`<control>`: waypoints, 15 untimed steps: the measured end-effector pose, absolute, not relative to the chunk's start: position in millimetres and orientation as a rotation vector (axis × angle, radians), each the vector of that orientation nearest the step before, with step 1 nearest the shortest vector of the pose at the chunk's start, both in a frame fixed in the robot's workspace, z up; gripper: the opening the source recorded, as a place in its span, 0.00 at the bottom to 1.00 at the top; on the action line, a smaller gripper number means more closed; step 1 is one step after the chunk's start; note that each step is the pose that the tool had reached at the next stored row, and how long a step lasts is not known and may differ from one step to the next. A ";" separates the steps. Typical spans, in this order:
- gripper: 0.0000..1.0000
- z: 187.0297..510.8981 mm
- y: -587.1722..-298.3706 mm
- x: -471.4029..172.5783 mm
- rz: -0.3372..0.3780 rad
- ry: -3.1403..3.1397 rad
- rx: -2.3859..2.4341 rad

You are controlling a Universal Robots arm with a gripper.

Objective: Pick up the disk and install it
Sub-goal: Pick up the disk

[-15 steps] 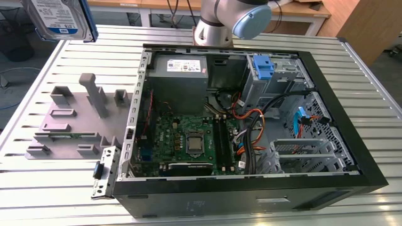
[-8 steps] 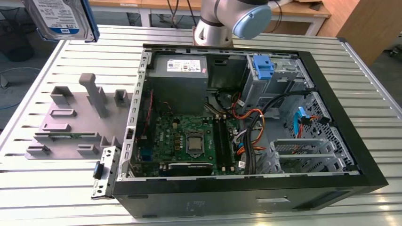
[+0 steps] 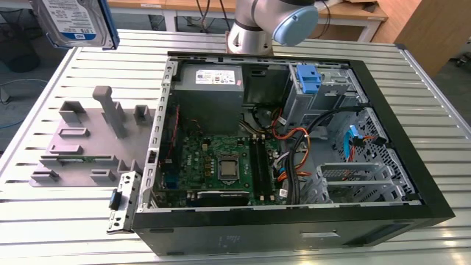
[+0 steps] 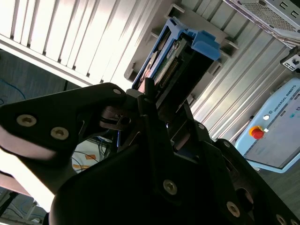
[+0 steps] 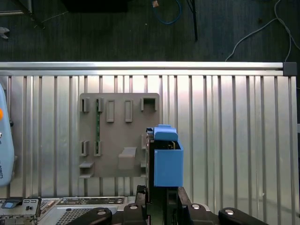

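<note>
The disk [image 3: 74, 22] hangs high in the air above the table's far corner at the exterior view's left, showing its silver face, white-and-blue label and a blue rail. In both wrist views my gripper [image 5: 161, 191] is shut on it. The first wrist view shows the disk [image 5: 167, 161] edge-on with its blue carrier, above the grey fixture plate [image 5: 119, 136]. The second wrist view shows the black fingers [image 4: 149, 101] clamping the disk [image 4: 185, 54] at its near end.
An open computer case [image 3: 412, 182] lies on the slatted metal table [image 3: 66, 237], with a motherboard [image 3: 220, 165], a grey power supply [image 3: 212, 77], a blue bracket [image 3: 308, 77] and a metal drive cage [image 3: 353, 176]. The arm's base [image 3: 254, 27] stands behind the case. A teach pendant [image 4: 276, 136] lies nearby.
</note>
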State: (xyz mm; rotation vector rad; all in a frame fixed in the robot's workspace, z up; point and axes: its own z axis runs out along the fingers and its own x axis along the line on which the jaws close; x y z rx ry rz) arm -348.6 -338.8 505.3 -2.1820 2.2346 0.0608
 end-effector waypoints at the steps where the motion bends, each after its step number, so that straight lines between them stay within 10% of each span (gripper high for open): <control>1: 0.35 505.3 -338.8 -347.3 0.061 2.235 -2.182; 15: 0.35 505.2 -338.8 -329.0 0.061 2.235 -2.182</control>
